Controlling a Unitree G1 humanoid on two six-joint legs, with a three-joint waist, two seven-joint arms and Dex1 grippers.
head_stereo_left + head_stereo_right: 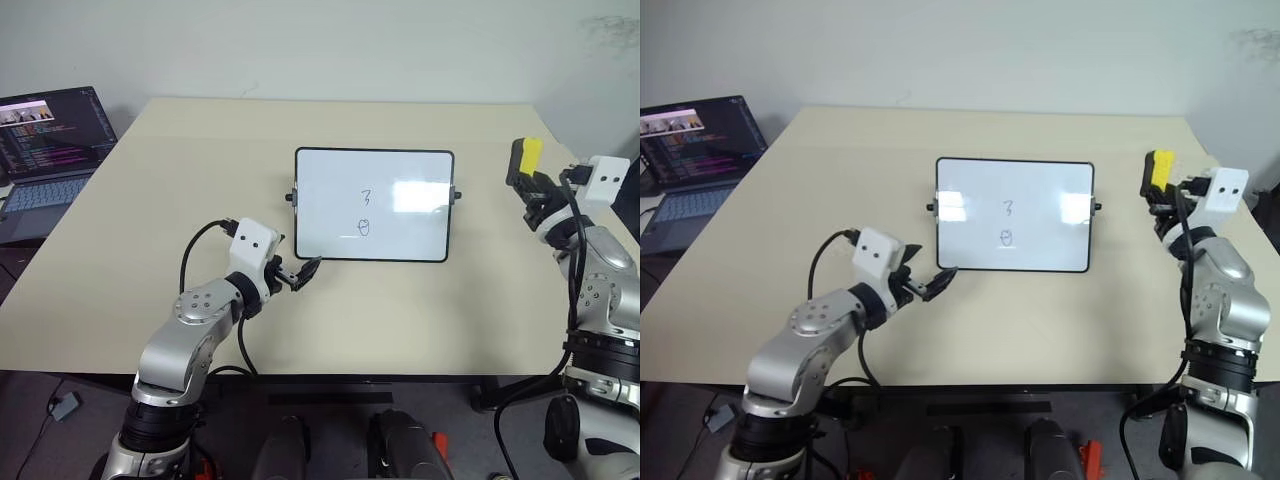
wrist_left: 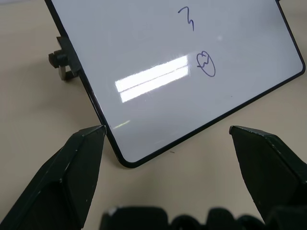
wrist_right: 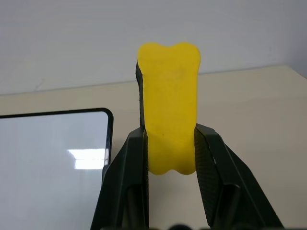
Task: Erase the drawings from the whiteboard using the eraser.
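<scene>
Left gripper (image 1: 300,272): nearest item, low over the beige table (image 1: 180,190), black fingers (image 2: 72,167) spread wide with nothing between them, tips aimed at the lower-left corner of the whiteboard (image 1: 330,200) and just short of its frame. Whiteboard: glossy white, thin black frame, rounded corners, a small black knob (image 1: 291,197) at each side; propped at a tilt near the middle of the table. Drawings (image 1: 365,212): two thin dark marks seen on the board, a "3"-like stroke above a circled squiggle, one over the other around the board's centre. Right gripper (image 1: 528,185): raised above the table's right edge, well apart from the board, fingers clamped on the eraser (image 3: 169,110). Eraser: yellow block with black backing, held upright, its upper part standing clear above the fingertips. Laptop (image 1: 45,140): open, screen lit, beside the table's far-left edge. White wall (image 1: 320,45): behind the table.
</scene>
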